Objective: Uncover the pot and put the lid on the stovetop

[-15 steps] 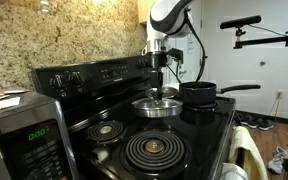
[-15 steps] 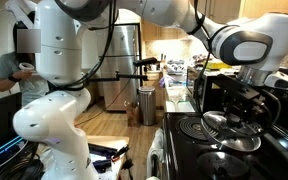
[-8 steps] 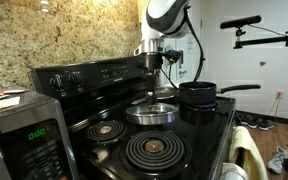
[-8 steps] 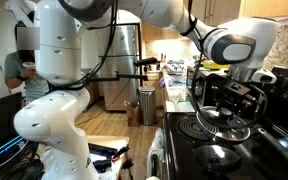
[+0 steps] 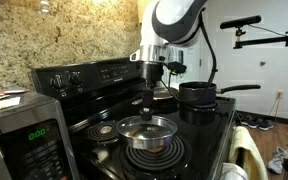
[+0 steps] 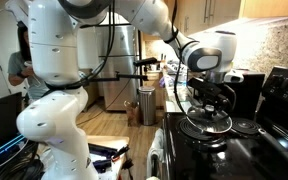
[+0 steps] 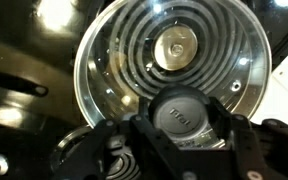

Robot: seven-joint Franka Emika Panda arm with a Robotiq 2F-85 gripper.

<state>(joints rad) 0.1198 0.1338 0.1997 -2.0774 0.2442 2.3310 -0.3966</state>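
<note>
Kitchen range, mid-lift: the writing in sight includes the green readout on the microwave [image 5: 14, 120] at the near corner, and a small mark stamped on the lid's knob [image 7: 184, 112] in the wrist view. The readout shows 0:00, and the mark on the knob looks like the brand name T-fal.

My gripper [image 5: 151, 103] points straight down. Its jaws are a little over half open and clamped on that central knob, one finger [image 7: 134, 128] to each side of it. The lid [image 5: 147, 128] hangs level below them, a round see-through disc with a thin bright rim.

In the wrist view the lid [image 7: 124, 60] fills most of the picture, and the rings of a coil burner show through the glass. In an exterior view the lid sits over the large front burner [image 5: 152, 152] of the stovetop [image 5: 199, 135], low above the coil. Whether the rim touches it I cannot tell from this angle. In an exterior view from the side, the lid [image 6: 206, 125] is again directly under my gripper [image 6: 210, 103], close over the stovetop [image 6: 234, 155].

The pot [image 5: 197, 95] stands uncovered on the back burner, beside and behind the lid and apart from it, with its long handle [image 5: 239, 89] pointing away from my arm.
</note>
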